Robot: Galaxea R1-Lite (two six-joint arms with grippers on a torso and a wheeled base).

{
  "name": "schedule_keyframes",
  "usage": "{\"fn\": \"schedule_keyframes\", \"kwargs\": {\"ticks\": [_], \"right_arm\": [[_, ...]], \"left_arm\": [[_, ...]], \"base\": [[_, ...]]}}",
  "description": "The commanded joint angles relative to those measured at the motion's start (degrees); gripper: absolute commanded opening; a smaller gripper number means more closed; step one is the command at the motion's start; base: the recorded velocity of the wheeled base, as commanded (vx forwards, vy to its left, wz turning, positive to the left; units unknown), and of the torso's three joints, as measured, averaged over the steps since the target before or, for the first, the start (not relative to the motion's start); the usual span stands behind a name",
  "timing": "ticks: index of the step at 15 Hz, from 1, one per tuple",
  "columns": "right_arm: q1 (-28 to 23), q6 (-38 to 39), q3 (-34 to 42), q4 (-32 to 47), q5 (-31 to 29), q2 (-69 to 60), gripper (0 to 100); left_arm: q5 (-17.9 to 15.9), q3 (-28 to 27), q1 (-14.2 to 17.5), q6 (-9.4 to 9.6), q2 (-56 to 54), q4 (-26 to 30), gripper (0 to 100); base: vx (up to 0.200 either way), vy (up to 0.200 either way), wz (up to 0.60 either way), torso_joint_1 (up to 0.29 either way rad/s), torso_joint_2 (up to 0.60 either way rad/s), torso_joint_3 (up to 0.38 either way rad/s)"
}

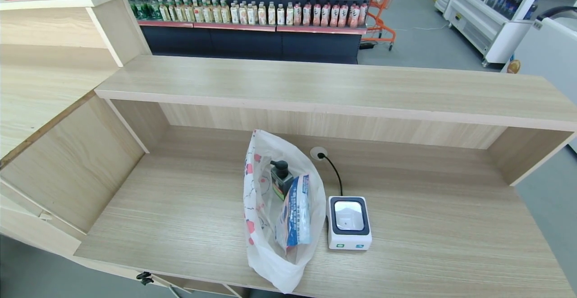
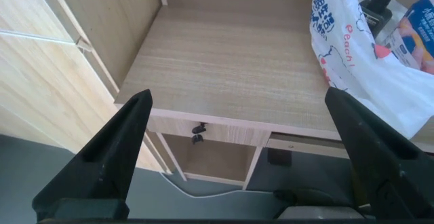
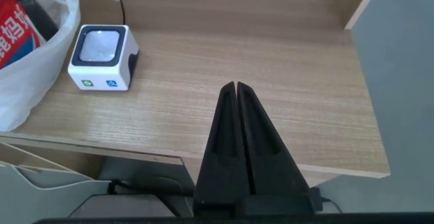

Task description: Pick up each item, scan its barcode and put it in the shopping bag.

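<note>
Bottle (image 1: 280,176) & pkt (image 1: 295,212) in shopping bag (image 1: 257,199), scanner (image 1: 349,222) just right. L fingers (image 2: 115,149) released; R fingers (image 3: 227,136) clenched, empty. Judged: bagging done, no further pick.

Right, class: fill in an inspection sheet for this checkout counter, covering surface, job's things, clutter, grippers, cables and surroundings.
Surface: wood counter under a raised shelf.
Job's things: bag stands open beside the scanner; pump bottle and blue pack are inside it.
Clutter: nothing seen.
Grippers: left gripper open, by the counter's front edge; right gripper shut, above the front edge.
Cables: black cable runs from the scanner to a grommet.
Surroundings: drink shelves, orange cart, coolers.
</note>
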Motion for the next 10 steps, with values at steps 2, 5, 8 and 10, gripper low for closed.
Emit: {"fn": "schedule_keyframes", "kwargs": {"ticks": [2,5,8,10], "right_arm": [[0.0,0.0,0.0,0.0,0.0,0.1,0],[0.0,0.0,0.0,0.0,0.0,0.1,0],[0.0,0.0,0.0,0.0,0.0,0.1,0],[0.0,0.1,0.0,0.0,0.0,0.1,0]], "left_arm": [[0.0,0.0,0.0,0.02,0.0,0.0,100],[0.0,0.0,0.0,0.02,0.0,0.0,100],[0.0,0.0,0.0,0.02,0.0,0.0,100],[0.0,0.0,0.0,0.02,0.0,0.0,100]], "base": [[0.000,0.000,0.00,0.000,0.00,0.000],[0.000,0.000,0.00,0.000,0.00,0.000],[0.000,0.000,0.00,0.000,0.00,0.000],[0.000,0.000,0.00,0.000,0.00,0.000]]}}
